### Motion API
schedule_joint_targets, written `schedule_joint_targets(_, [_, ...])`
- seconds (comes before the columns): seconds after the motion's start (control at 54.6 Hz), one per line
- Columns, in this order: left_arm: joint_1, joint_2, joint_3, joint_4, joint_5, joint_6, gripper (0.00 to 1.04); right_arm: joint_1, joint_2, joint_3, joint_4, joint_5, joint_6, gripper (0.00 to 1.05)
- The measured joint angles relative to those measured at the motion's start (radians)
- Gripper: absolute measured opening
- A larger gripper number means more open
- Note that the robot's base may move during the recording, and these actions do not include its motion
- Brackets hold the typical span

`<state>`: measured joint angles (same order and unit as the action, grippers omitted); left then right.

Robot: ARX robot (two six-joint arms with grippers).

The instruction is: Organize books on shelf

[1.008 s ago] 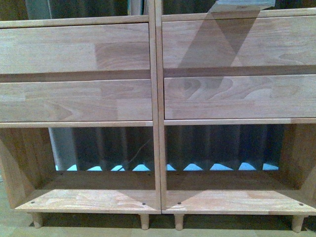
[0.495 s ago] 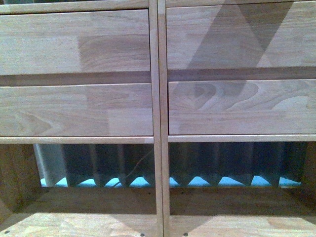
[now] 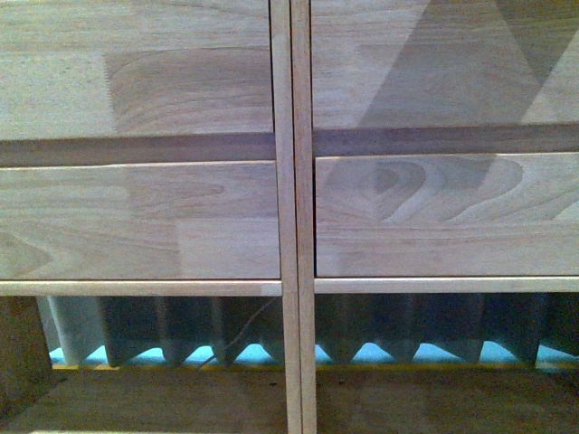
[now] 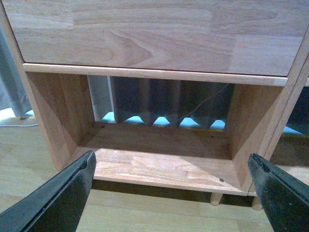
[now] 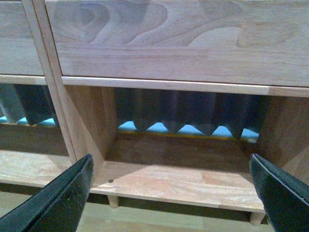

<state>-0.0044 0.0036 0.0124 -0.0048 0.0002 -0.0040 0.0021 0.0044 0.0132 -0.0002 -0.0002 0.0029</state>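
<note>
shelf (image 3: 289,217) fills front view, drawer fronts (image 3: 136,221) uppermost; we note left hand (image 4: 170,157) spread wide, empty, facing the lower left compartment (image 4: 159,164); right hand (image 5: 170,157) equally wide, empty, facing lower right compartment (image 5: 178,180)

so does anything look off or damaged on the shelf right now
Nothing stands out. The shelf looks intact: its drawer fronts sit shut and level, and the left compartment and right compartment hold nothing. No book shows in any view. The left gripper and right gripper are open and empty.
</note>
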Motion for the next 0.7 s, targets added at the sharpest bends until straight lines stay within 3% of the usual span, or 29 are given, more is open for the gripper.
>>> schedule_joint_targets(0.696, [0.000,0.000,0.000,0.000,0.000,0.000,0.97,0.000,0.000,0.000,0.000,-0.001,0.000,0.98])
